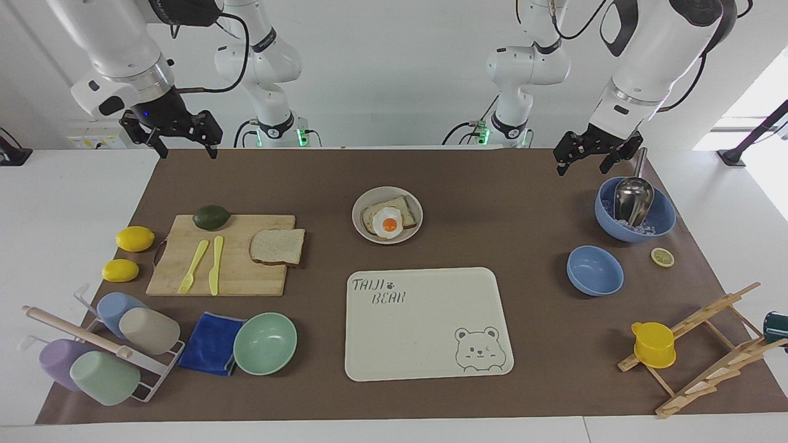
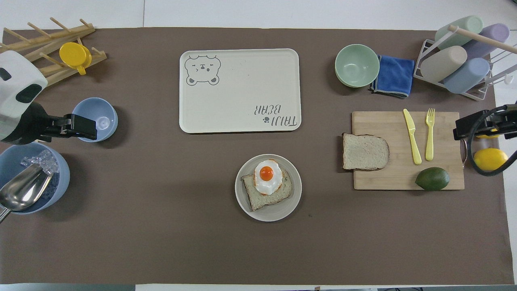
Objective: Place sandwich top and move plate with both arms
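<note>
Sandwich top [image 1: 277,246] is my target, and I judge it not yet picked. The bench [image 1: 492,184] is crowded, so I'd travel high. The cutting board [image 1: 228,264] toward the right arm's end carries it on the middle of the edge nearest the plate [image 1: 359,224], which sits mid-frame holding bread and egg [image 1: 388,223]. The right end effector [image 1: 189,152] and left end effector [image 1: 583,167] hover at the frame's top, fingers apart. I'd pinch the overhanging crust with the right.

1. "TAIJI BEAR", with a small paw print after "TAIJI", stands in grey letters in one corner of the cream tray [image 1: 425,320].
2. No other text, number or brand can be read anywhere on the tabletop [image 1: 492,184].
</note>
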{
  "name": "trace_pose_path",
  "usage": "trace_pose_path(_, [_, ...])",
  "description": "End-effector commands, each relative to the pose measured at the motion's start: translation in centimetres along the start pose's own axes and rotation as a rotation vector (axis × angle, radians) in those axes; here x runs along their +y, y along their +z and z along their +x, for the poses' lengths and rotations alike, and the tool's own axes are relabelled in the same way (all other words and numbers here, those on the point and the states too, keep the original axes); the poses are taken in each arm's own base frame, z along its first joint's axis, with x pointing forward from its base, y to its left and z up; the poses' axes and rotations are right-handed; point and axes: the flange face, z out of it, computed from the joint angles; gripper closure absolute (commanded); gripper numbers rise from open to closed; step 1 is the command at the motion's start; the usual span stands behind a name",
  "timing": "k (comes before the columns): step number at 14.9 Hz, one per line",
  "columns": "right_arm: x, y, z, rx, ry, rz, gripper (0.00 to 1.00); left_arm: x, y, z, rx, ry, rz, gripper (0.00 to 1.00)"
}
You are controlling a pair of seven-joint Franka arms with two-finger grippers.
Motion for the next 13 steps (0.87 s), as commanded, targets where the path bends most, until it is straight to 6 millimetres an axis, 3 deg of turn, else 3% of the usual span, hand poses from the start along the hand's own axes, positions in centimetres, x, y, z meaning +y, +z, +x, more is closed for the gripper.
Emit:
trace_pose_path(1, [0.1,-0.1,0.0,0.004,-0.019,0.019,0.00,-0.3,-0.1,-0.4,0.007,-0.006,0.012,0.00])
trace_pose_path(10, [-1.1,0.2,-0.3,-0.006,-0.039,0.021,0.00,-0.3,-0.1,-0.4,0.007,-0.006,0.012,0.00])
trace_pose_path(12, [-2.8,0.3,-0.4,-0.006,-0.074,0.018,0.00,-0.3,-0.1,-0.4,0.007,-0.006,0.012,0.00])
trace_pose_path(13, [-4.7,0.1,-0.3,0.011,-0.092,0.015,0.00,-0.3,-0.1,-0.4,0.007,-0.006,0.012,0.00])
